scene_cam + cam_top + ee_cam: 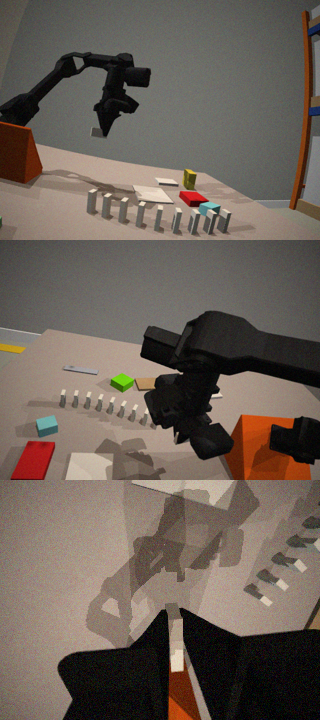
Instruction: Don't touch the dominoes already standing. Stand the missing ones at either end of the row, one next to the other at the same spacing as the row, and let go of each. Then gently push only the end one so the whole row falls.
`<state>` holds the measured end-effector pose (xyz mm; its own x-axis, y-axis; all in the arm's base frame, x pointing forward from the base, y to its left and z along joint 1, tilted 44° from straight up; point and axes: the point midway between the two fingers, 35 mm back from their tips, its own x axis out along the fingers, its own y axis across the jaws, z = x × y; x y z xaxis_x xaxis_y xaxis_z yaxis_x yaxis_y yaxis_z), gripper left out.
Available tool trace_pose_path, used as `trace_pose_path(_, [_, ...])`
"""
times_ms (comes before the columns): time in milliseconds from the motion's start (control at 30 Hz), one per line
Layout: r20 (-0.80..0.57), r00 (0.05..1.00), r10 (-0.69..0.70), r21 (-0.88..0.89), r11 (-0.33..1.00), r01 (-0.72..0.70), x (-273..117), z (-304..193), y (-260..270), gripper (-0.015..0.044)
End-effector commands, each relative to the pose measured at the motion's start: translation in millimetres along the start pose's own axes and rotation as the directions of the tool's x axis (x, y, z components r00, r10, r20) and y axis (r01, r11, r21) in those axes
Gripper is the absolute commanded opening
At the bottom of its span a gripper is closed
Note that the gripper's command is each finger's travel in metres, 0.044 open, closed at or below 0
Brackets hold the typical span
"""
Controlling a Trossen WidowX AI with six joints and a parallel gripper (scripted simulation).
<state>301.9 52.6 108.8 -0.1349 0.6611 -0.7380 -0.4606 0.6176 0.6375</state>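
Observation:
My gripper is shut on a pale domino and holds it clear of the table. In the exterior view the domino lies about level and sticks out to the left of the fingertips. Several pale dominoes stand upright in a slightly curved, evenly spaced row; one end domino is far from the gripper, the other end domino is nearer it. In the top view the arm partly covers the row's near end.
An orange wedge stands near the arm. A cream slab, red block and teal block lie on one side of the row; a green block and tan slab on the other.

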Motion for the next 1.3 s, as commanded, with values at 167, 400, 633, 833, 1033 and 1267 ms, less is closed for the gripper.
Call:
trace_pose_path(167, [0.012, 1.000, 0.003, 0.472, 0.881, -0.008, -4.0, 35.6, 107.5, 0.0029])
trace_pose_path(400, [0.012, 1.000, 0.021, 0.618, 0.785, -0.024, -5.2, 38.0, 147.2, 0.0029])
trace_pose_path(633, [0.012, 1.000, 0.021, 0.618, 0.785, -0.024, -5.2, 38.0, 147.2, 0.0029])
trace_pose_path(833, [-0.006, 0.999, -0.048, 0.606, 0.794, 0.042, 4.2, 34.7, 143.2, 0.0029])
trace_pose_path(1033, [-0.018, 0.977, -0.214, 0.577, 0.796, 0.185, 23.3, 29.6, 133.6, 0.0029])
trace_pose_path(1267, [0.020, 0.919, -0.395, 0.549, 0.773, 0.320, 40.0, 28.5, 123.8, 0.0029])
